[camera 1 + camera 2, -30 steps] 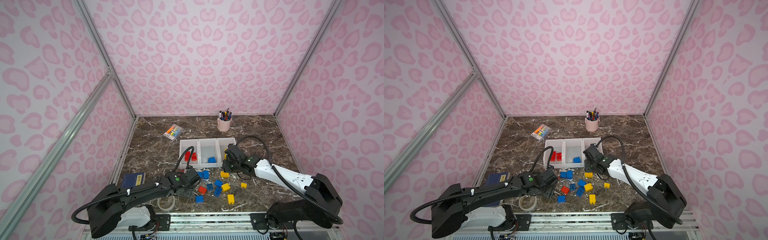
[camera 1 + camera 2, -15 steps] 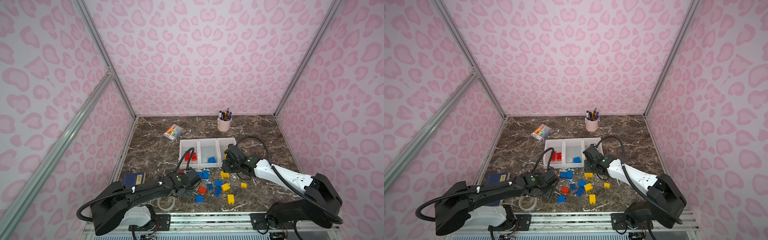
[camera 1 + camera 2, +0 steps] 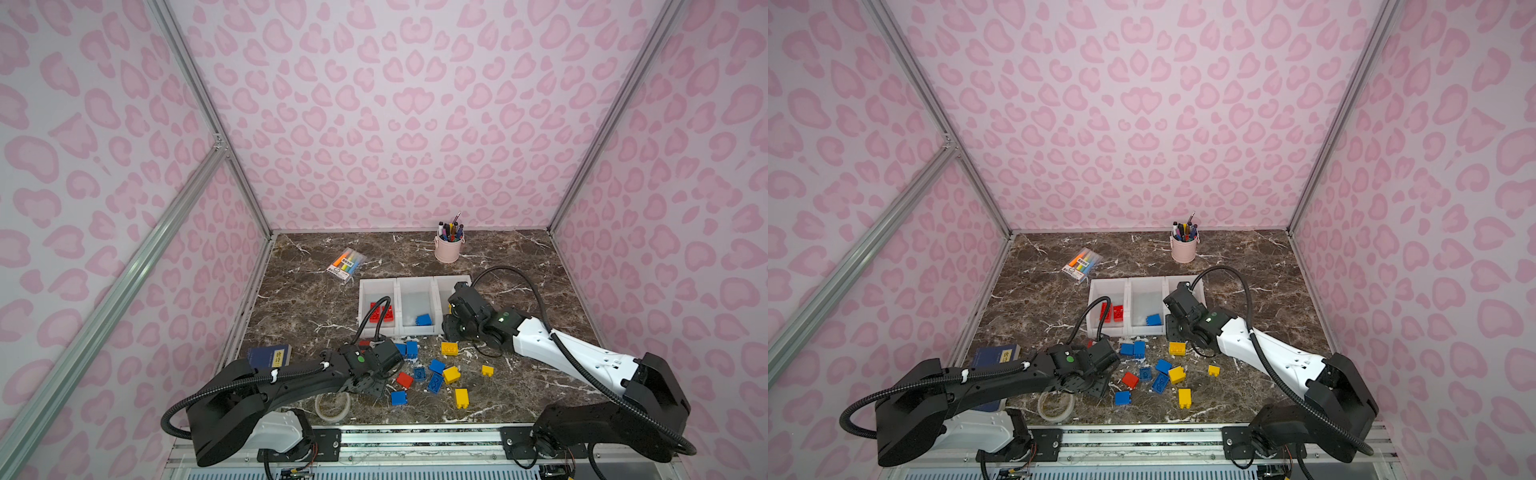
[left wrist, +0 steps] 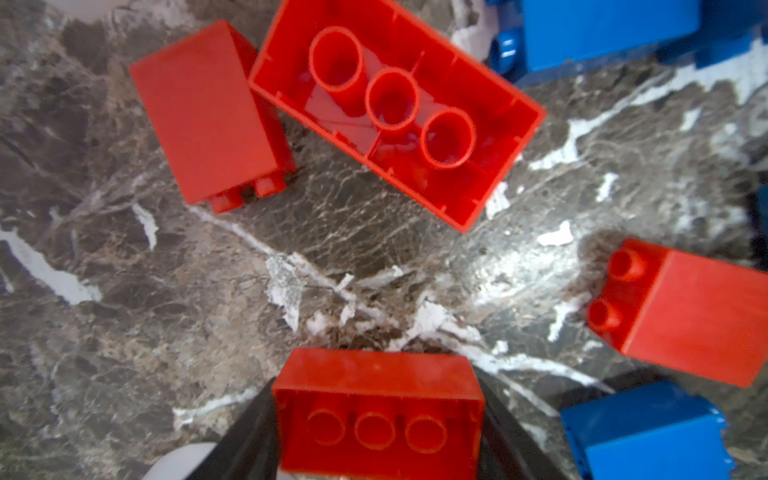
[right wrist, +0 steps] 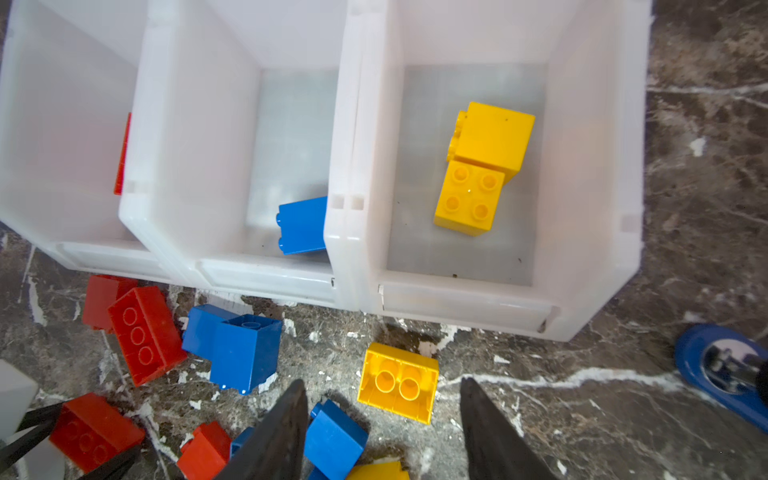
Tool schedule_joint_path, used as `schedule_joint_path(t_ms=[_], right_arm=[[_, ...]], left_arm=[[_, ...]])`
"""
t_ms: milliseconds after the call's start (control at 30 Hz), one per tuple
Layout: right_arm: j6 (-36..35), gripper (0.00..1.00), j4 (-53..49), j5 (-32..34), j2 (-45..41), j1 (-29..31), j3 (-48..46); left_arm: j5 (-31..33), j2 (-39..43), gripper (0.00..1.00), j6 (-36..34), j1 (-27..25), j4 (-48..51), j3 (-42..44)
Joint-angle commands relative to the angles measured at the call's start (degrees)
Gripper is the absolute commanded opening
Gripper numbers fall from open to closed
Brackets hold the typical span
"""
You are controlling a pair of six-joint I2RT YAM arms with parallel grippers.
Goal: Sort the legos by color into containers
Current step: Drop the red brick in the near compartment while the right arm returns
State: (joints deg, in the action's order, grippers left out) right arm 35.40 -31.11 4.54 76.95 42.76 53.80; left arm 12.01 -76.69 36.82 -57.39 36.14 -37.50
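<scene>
top views, left arm: we see the left gripper [image 3: 368, 384] low over the marble table [image 3: 307, 299], at the near-left edge of the loose legos [image 3: 436, 365]. Its load is hidden under the wrist here.
top views, containers: the containers [image 3: 397, 297] sit in a row just beyond the pile. The end one holding red bricks [image 3: 380, 311] lies ahead of the left gripper, and the left arm is clearly nearer to it.
top views, right arm: the right gripper [image 3: 1173, 328] hangs at the front lip of the opposite end bin. We can't read its jaws from here.
left wrist, jaws: part-way closed, fingers [image 4: 249, 440] against both short ends of a red oblong brick [image 4: 376, 415], so we call it gripped. Its long axis spans the jaws, hollow side toward the camera.
left wrist, neighbours: other red legos [image 4: 395, 108] lie ahead, apart from the held one.
right wrist, jaws: apart and empty. A yellow brick [image 5: 398, 382] lies just ahead of them, hollow side up, untouched.
right wrist, bins: yellow pair [image 5: 482, 166] in one end bin, blue brick [image 5: 301, 224] in the middle.
next, our guess: lift the red oblong brick, carry it forward and drop it in with the reds.
</scene>
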Motion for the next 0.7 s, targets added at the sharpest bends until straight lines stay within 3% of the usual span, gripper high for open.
schedule_joint_path(t_ms=[0,267,667], right_arm=[[0.1,0.59,-2.5,2.2,-1.5,0.2,0.8],[-0.6,0.59,-5.2,4.0,-8.4,0.2,0.9],[2.1,0.58,-7.8,6.0,-17.9,0.2,-3.5]], left_arm=[[0.4,0.6,0.59,-0.2,0.0,-0.1,-0.6],[1.8,0.0,0.6,-5.6,2.2,2.0,-11.1],[-1.2,-12.2,0.6,-16.3,17.6,-1.9,-26.7]])
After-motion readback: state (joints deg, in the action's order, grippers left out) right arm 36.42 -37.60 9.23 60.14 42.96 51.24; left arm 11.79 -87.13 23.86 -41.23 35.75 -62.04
